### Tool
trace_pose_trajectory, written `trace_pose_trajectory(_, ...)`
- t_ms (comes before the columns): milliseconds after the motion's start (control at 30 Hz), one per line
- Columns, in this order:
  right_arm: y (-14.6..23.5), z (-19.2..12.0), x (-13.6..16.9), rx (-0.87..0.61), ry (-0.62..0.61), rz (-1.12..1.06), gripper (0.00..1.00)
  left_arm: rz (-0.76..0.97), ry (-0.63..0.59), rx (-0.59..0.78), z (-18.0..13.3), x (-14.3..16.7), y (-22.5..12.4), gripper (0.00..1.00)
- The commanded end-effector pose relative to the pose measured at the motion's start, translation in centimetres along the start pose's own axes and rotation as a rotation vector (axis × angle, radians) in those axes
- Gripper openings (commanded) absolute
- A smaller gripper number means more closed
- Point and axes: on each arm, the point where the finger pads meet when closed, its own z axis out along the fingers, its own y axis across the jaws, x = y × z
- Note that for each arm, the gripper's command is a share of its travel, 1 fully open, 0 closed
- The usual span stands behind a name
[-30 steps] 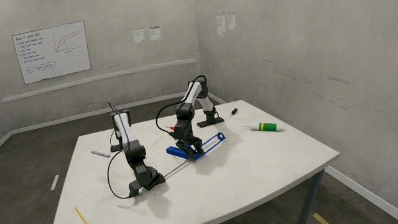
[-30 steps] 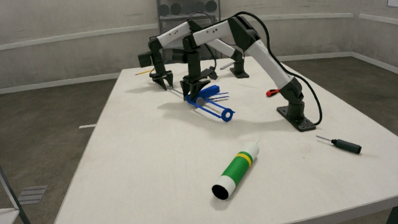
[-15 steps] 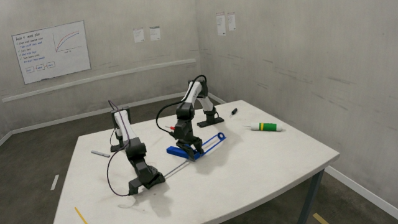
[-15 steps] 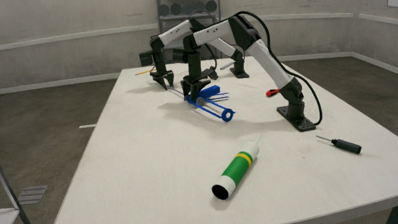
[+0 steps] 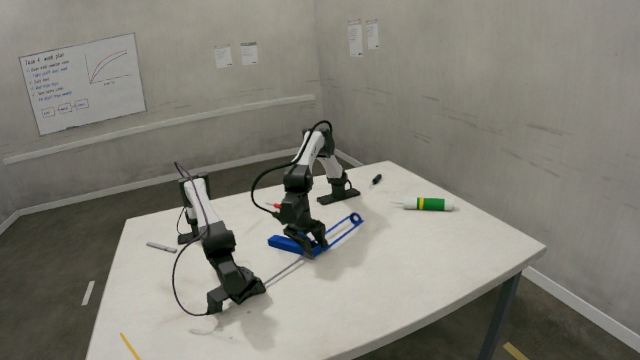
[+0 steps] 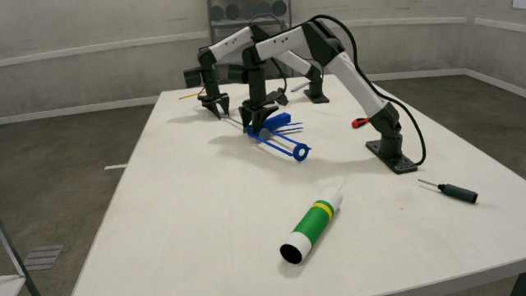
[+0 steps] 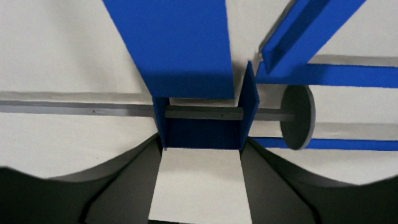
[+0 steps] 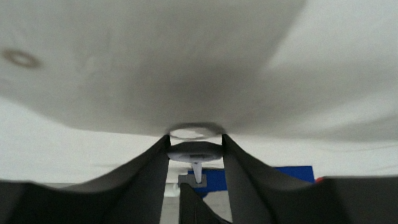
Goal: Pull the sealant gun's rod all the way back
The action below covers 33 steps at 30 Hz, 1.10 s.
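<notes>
Pinching blue skeletal sealant gun (image 5: 285,243) (image 6: 277,120) (image 7: 175,45) (image 8: 297,173) with left tool (image 5: 318,251) (image 6: 250,130) (image 7: 201,135) and, behind it, apparently grey rod (image 5: 284,271) (image 6: 235,121) (image 7: 75,108) (image 8: 197,171) with right tool (image 5: 252,295) (image 6: 223,117) (image 8: 195,137), risking jamming from slackened thumb-plate pressure.
</notes>
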Motion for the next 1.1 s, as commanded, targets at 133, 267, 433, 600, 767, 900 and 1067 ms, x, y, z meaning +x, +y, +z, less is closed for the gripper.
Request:
trace_pose_trajectory(133,1.0,-1.5,-3.7,-0.055,-0.110,0.020,0.34,-0.041,-0.062,0.231,2.2,-0.7,-6.0,0.55)
trace_pose_trajectory(267,-0.1,-0.4,-3.7,0.010,-0.049,0.018,0.34,-0.043,-0.057,0.224,2.0,-0.6,-5.8,0.55)
trace_pose_trajectory(433,-0.4,-0.7,-3.8,0.025,0.010,0.010,0.34,-0.027,-0.044,0.152,0.9,-0.5,-4.3,0.55)
trace_pose_trajectory(600,-0.5,-0.7,-3.8,0.027,0.016,0.009,0.34,-0.020,-0.038,0.117,0.8,-0.5,-3.4,0.55)
trace_pose_trajectory(767,0.0,-1.4,-2.7,0.001,0.020,-0.001,0.34,-0.024,-0.044,0.142,1.8,-0.5,-3.7,0.55)
trace_pose_trajectory(900,0.3,-1.1,-1.3,0.000,0.050,-0.007,0.34,0.010,-0.002,0.005,0.5,-0.3,-0.2,0.55)
trace_pose_trajectory(1067,0.3,-1.0,-1.3,0.001,0.051,-0.007,0.34,0.011,-0.001,-0.001,0.5,-0.3,0.0,0.55)
